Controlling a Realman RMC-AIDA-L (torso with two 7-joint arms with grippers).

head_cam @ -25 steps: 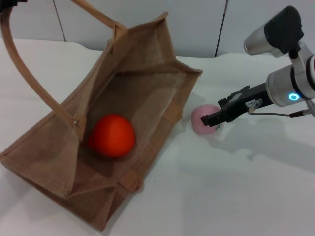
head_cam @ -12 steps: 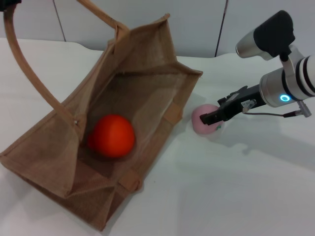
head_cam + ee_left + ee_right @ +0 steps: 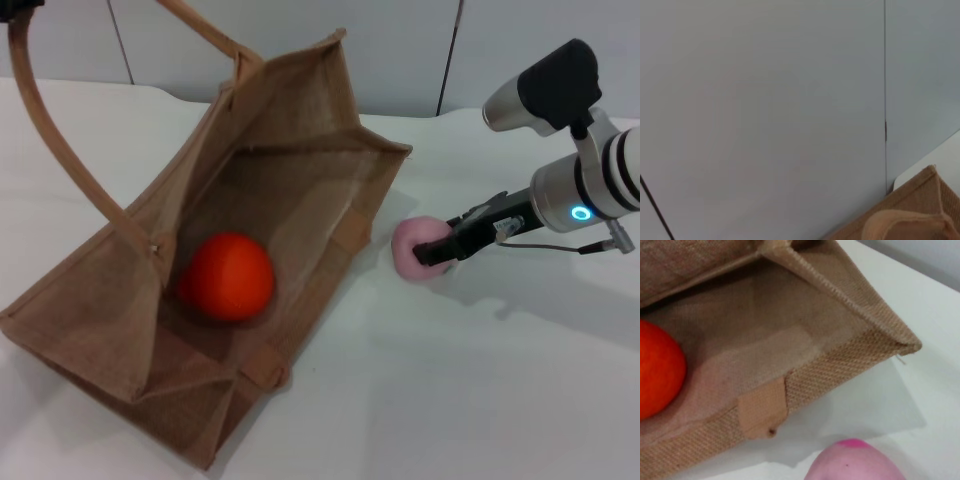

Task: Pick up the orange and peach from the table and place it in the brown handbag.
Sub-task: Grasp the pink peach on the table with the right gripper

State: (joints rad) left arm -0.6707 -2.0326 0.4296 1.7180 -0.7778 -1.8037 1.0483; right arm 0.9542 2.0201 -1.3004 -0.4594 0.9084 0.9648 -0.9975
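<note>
1. Head view: the brown handbag (image 3: 250, 240) lies tipped on the white bench (image 3: 470, 390), filling the 9 o'clock half of the scene, its mouth gaping toward 3 o'clock.
2. Head view: the orange (image 3: 226, 276) sits inside the bag, down on the lower wall, roughly mid-depth.
3. Head view: one strap handle (image 3: 60, 150) arcs up from the bag's near wall toward 11 o'clock, held aloft at the frame's top corner; what holds it is cut off at the edge. The left end effector itself is out of sight.
4. Head view: the peach (image 3: 420, 248) is just outside the bag's mouth at its 3 o'clock side, near the rim but apart from it.
5. Head view: the right end effector (image 3: 440, 250) reaches in from 3 o'clock, dark fingers still open around the peach, not yet gripping it, low over the bench. Whether the fruit rests on the bench or is lifted clear, cannot tell.
6. Left wrist view: mostly a plain grey wall panel (image 3: 765, 100); a corner of the bag's woven rim and a bit of tan strap show at 5 o'clock.
7. Right wrist view: the bag's open corner and a strap tab (image 3: 762, 412) fill the frame; the orange shows at 9 o'clock inside, the pink peach top at 6 o'clock on white bench.
</note>
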